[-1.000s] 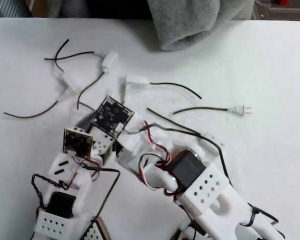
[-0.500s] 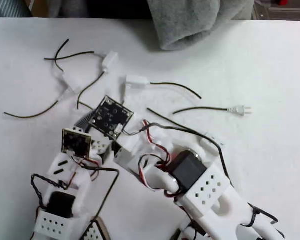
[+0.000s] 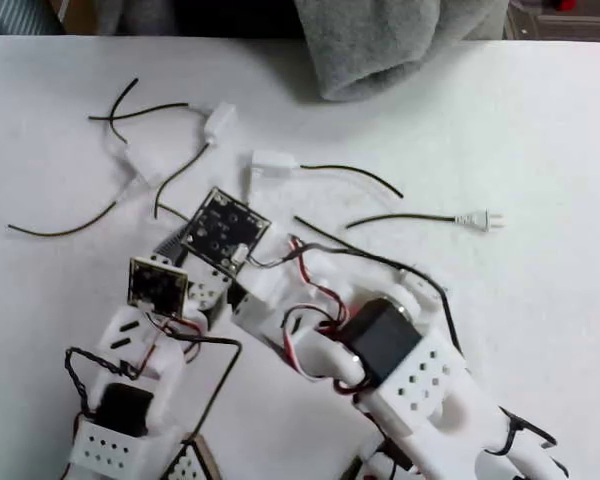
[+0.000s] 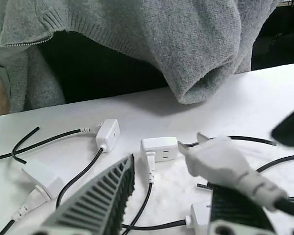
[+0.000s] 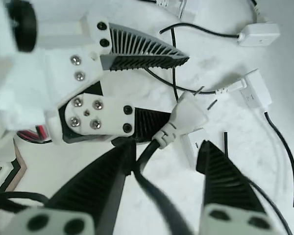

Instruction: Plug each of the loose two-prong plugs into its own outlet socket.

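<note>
Your left gripper (image 5: 179,88) was wide open, left of the middle of the table (image 3: 540,120) and about midway between its near and far edges. A white plug (image 5: 186,115) lay against one of its dark fingers (image 5: 147,122), with its two prongs sticking out in the air and not in any socket. Your right gripper (image 5: 167,145) was open too, right beside it, with the plug's black cord (image 5: 146,169) running between its two sides. A white socket (image 4: 159,148) lay a little closer to the far edge, and another plug (image 3: 477,218) lay by itself toward the right edge.
</note>
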Controlling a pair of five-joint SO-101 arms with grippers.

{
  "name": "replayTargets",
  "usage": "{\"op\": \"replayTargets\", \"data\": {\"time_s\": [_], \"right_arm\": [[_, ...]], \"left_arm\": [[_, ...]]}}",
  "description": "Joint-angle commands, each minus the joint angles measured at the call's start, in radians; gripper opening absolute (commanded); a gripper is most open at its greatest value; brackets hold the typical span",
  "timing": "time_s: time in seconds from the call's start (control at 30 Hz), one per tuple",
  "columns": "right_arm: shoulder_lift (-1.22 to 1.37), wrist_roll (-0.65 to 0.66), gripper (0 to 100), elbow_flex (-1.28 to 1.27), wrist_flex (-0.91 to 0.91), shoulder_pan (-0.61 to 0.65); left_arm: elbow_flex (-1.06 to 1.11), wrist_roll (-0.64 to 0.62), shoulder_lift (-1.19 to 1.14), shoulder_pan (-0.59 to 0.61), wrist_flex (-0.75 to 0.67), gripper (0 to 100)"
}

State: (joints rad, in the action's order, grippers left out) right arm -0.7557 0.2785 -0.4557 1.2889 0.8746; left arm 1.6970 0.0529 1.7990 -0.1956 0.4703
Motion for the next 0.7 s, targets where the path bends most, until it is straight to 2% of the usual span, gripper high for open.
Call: {"op": "replayTargets", "data": {"time_s": [0.0,0.37,0.67], "right_arm": [[-0.015,0.011,24.1,0.081,0.041,-0.007],[-0.015,0.005,24.1,0.077,0.024,-0.005],[-0.015,-0.054,24.2,-0.072,-0.202,-0.005]], "left_arm": [[-0.005,-0.009,0.01,0.004,-0.026,24],[-0.005,-0.009,0.01,0.007,-0.028,24],[-0.005,-0.009,0.01,0.007,-0.028,24]]}}
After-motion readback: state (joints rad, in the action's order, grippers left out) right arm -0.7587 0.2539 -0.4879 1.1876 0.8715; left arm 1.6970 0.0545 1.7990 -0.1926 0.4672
